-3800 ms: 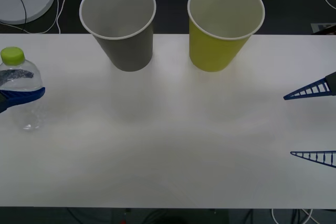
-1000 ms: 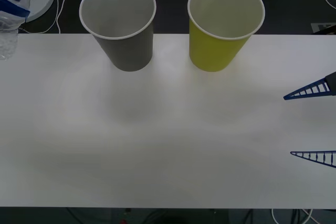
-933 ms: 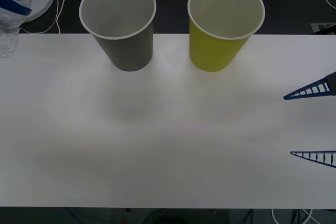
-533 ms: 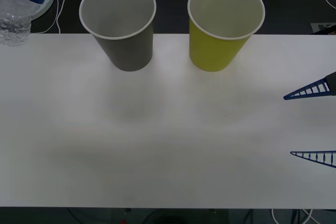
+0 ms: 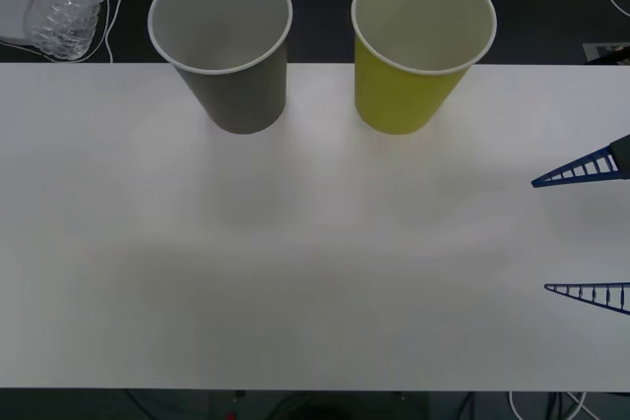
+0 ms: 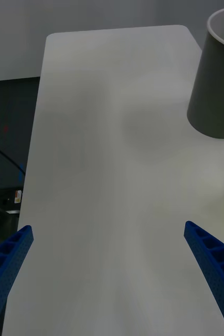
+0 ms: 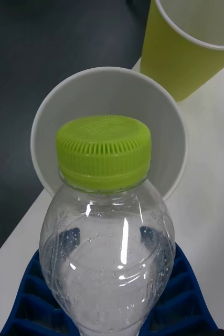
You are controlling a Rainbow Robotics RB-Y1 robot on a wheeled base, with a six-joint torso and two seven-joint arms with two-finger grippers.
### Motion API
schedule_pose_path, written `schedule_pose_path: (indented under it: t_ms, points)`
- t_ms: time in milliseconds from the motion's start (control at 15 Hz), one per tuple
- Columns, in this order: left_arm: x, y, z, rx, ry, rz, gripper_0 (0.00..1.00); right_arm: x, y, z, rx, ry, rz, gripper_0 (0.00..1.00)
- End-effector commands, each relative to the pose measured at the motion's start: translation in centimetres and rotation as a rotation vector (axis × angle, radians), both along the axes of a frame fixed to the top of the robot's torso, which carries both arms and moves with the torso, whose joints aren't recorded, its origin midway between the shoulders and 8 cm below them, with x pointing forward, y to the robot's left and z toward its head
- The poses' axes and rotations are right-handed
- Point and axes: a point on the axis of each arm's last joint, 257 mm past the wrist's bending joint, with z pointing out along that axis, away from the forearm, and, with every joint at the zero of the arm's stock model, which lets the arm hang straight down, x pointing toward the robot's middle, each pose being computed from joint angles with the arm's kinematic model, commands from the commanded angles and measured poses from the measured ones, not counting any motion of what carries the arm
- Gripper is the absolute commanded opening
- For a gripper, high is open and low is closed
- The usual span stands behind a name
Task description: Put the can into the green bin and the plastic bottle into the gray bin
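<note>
Two bins, gray bin point(image 5: 224, 41), green bin point(image 5: 421, 44)

1. Small clear crinkled plastic bottle point(image 7: 107, 247): colourless, ridged lime-green cap.
2. Large gray tapered paper bin point(image 5: 228, 54): white rim, pale gray inside.
3. Large yellow-green tapered paper bin point(image 5: 415, 58), beside the gray bin: white rim, whitish inside.
4. Flat table point(image 5: 315, 243): plain white.

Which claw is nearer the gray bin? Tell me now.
Left. The left claw, gripping the bottle, is raised just beside the gray bin; the right claw waits open at the table's far right edge.
</note>
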Motion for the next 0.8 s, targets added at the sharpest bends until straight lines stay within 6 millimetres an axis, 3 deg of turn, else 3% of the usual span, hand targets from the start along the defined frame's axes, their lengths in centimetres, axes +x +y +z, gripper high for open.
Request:
schedule_pose_path:
  t_ms: [67, 800]
  points:
    - [0.9, -1.4, 0.5, 0.03, -0.002, -0.008, 0.0, 0.0, 0.0, 0.0, 0.0, 0.0, 0.0, 1.0]
    - [4.2, -8.1, 1.0, 0.062, 0.016, -0.033, 0.0, 0.0, 0.0, 0.0, 0.0, 0.0, 0.0, 1.0]
